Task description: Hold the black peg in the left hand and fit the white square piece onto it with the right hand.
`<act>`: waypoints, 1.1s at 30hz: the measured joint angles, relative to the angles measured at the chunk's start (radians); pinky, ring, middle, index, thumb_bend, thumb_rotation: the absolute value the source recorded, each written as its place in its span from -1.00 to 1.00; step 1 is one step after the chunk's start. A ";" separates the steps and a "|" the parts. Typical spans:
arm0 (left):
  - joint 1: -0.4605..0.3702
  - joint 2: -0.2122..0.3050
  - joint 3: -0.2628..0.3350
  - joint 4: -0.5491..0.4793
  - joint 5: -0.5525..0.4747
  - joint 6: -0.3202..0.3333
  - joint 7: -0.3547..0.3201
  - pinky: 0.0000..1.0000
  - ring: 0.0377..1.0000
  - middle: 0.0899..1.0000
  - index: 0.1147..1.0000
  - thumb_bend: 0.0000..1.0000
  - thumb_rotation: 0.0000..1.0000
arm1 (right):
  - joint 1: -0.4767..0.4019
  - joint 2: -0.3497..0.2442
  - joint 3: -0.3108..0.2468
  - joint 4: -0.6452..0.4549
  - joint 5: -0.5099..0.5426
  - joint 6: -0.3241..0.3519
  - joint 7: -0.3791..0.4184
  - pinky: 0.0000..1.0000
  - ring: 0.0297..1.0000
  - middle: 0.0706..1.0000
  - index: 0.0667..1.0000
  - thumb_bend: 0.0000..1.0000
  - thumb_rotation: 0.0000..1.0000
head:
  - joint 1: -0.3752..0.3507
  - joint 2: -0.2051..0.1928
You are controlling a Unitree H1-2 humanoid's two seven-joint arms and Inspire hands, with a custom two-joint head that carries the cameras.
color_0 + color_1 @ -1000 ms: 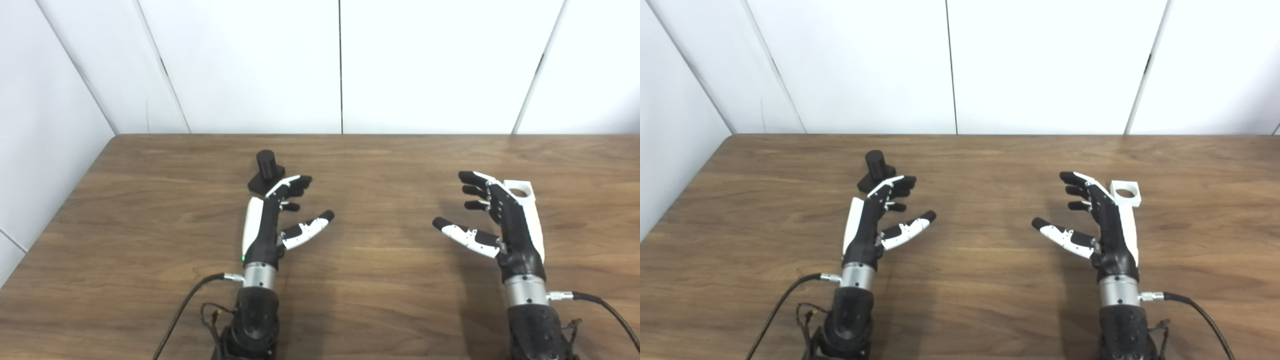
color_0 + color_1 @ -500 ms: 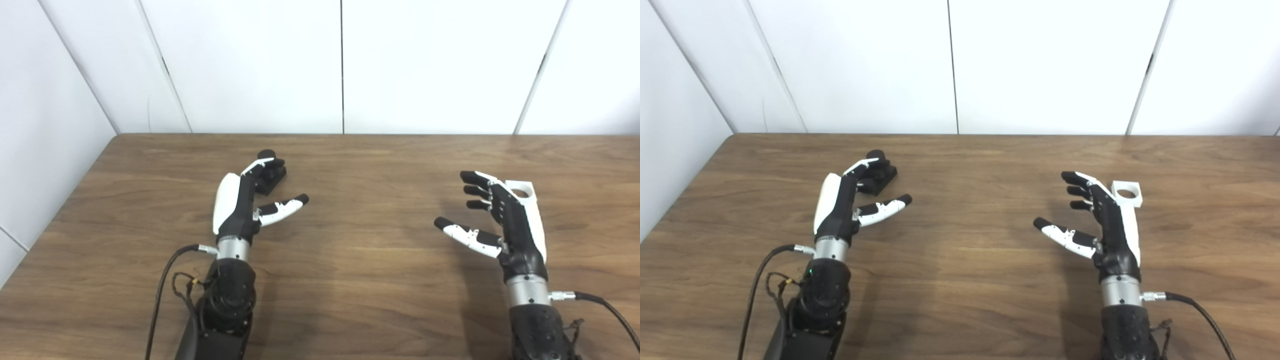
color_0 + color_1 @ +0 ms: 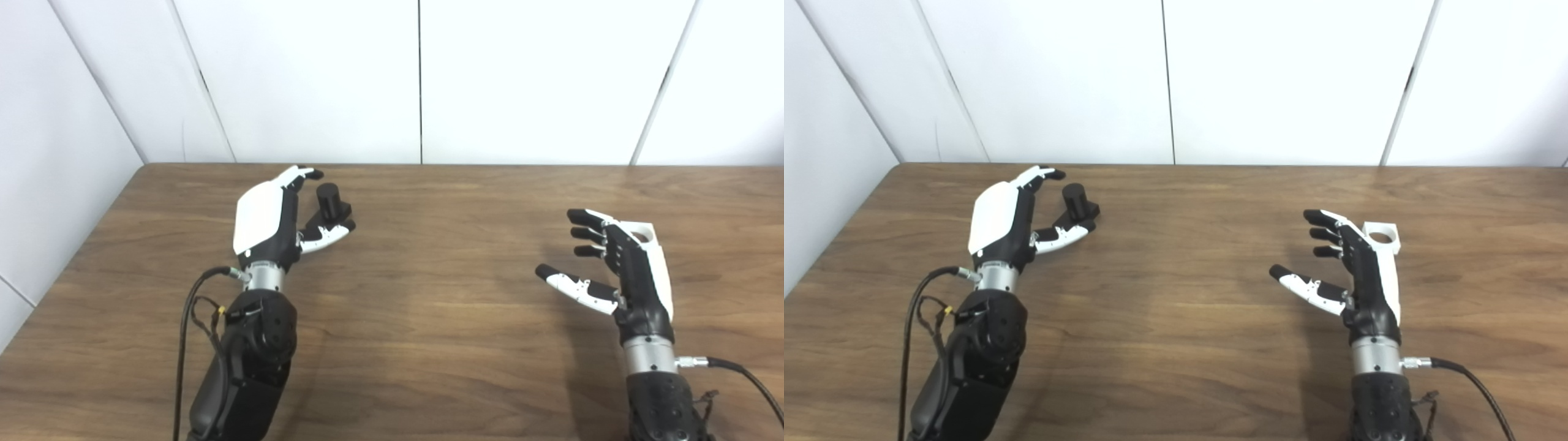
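The wooden counter carries both parts, well apart, and neither is held, so the task is at its very start.

On the left, the left robot hand hovers well above the counter by the black peg, its white back toward the camera. Its fingers are spread wide, reaching past the far side of the peg, and its thumb lies in front of the peg's base. The peg stands upright on the counter below this open curl. Nothing is closed on it. By my reading, the step in hand is the left grasp, set up but not made.

On the right, the right robot hand hovers with fingers and thumb apart, holding nothing. The white square piece, with its round hole facing up, lies on the counter just behind that hand's fingers, untouched.

Left to do: close on the peg and lift it, pick up the white piece, bring the two together and seat the hole over the peg.
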 measured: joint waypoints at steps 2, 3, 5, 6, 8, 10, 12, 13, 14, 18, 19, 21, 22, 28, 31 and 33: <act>-0.007 0.005 -0.003 0.000 0.024 0.014 0.000 0.77 0.86 0.79 0.47 0.54 -0.26 | 0.000 0.000 0.000 0.000 0.000 0.000 0.000 0.28 0.46 0.50 0.41 0.38 -0.91 | 0.000 0.000; -0.014 0.007 -0.004 0.003 0.040 0.026 0.000 0.80 0.87 0.81 0.48 0.54 -0.24 | 0.000 0.000 -0.001 0.000 -0.001 0.000 -0.001 0.28 0.45 0.50 0.41 0.38 -0.91 | -0.002 0.000; -0.030 0.013 -0.009 0.016 0.062 0.032 -0.001 0.81 0.89 0.82 0.48 0.55 -0.21 | 0.000 0.000 -0.001 0.000 -0.002 0.000 -0.002 0.28 0.45 0.50 0.42 0.38 -0.93 | -0.003 0.000; -0.037 0.016 -0.013 0.028 0.076 0.036 0.000 0.82 0.89 0.83 0.47 0.56 -0.19 | 0.000 0.000 -0.001 0.000 -0.002 0.000 -0.003 0.28 0.45 0.50 0.42 0.39 -0.93 | -0.003 0.000; -0.055 0.024 -0.022 0.054 0.093 0.047 -0.001 0.85 0.92 0.86 0.46 0.57 -0.14 | 0.000 0.000 -0.001 0.001 -0.002 0.000 -0.005 0.27 0.45 0.50 0.42 0.39 -0.94 | -0.005 0.002; -0.069 0.032 -0.028 0.074 0.110 0.063 -0.004 0.88 0.94 0.87 0.46 0.60 -0.13 | 0.000 0.000 -0.001 0.002 -0.002 -0.001 -0.006 0.29 0.46 0.51 0.42 0.38 -0.93 | -0.005 0.002; -0.086 0.039 -0.034 0.104 0.121 0.066 -0.003 0.85 0.93 0.87 0.44 0.62 -0.14 | 0.000 0.000 -0.001 0.003 -0.002 -0.001 -0.007 0.28 0.46 0.51 0.42 0.38 -0.92 | -0.006 0.002; -0.094 0.041 -0.034 0.119 0.121 0.066 -0.002 0.84 0.93 0.88 0.41 0.63 -0.14 | 0.000 0.000 -0.001 0.003 -0.002 -0.001 -0.007 0.28 0.46 0.51 0.42 0.38 -0.92 | -0.006 0.002; -0.100 0.043 -0.035 0.131 0.122 0.065 0.002 0.83 0.93 0.88 0.40 0.64 -0.13 | 0.000 0.000 -0.001 0.003 -0.002 0.000 -0.007 0.27 0.46 0.51 0.42 0.38 -0.92 | -0.009 0.002; -0.113 0.046 -0.043 0.176 0.124 0.063 0.035 0.86 0.95 0.88 0.36 0.70 -0.02 | 0.000 0.002 -0.001 0.003 0.000 0.000 -0.007 0.31 0.48 0.52 0.43 0.37 -0.93 | -0.018 0.003; -0.116 0.047 -0.046 0.193 0.127 0.064 0.037 0.87 0.95 0.88 0.35 0.72 0.02 | 0.000 0.002 -0.001 0.003 0.000 0.000 -0.007 0.32 0.47 0.52 0.43 0.37 -0.92 | -0.018 0.005; -0.119 0.048 -0.055 0.215 0.132 0.070 0.038 0.91 0.97 0.89 0.35 0.75 0.09 | 0.000 0.002 -0.001 0.003 0.000 0.000 -0.007 0.31 0.47 0.52 0.42 0.37 -0.94 | -0.018 0.005; -0.120 0.048 -0.058 0.220 0.138 0.075 0.036 0.95 0.98 0.91 0.34 0.79 0.13 | 0.000 0.002 -0.001 0.003 0.000 0.000 -0.007 0.31 0.47 0.51 0.42 0.36 -0.93 | -0.018 0.005; -0.155 0.050 -0.065 0.242 0.190 0.113 -0.069 1.00 1.00 0.97 0.27 0.91 0.19 | 0.002 0.002 -0.001 0.003 -0.002 0.000 -0.008 0.29 0.46 0.50 0.42 0.35 -0.88 | -0.018 0.008; -0.179 0.050 -0.055 0.235 0.239 0.113 -0.174 0.95 1.00 0.94 0.25 0.92 0.05 | 0.002 0.002 0.000 0.002 -0.002 0.000 -0.007 0.30 0.48 0.51 0.43 0.33 -0.88 | -0.014 0.008; -0.201 0.053 -0.045 0.222 0.255 0.113 -0.253 0.94 1.00 0.93 0.25 0.95 0.01 | 0.002 0.002 0.000 0.002 -0.002 0.000 -0.007 0.31 0.49 0.51 0.42 0.34 -0.89 | -0.012 0.006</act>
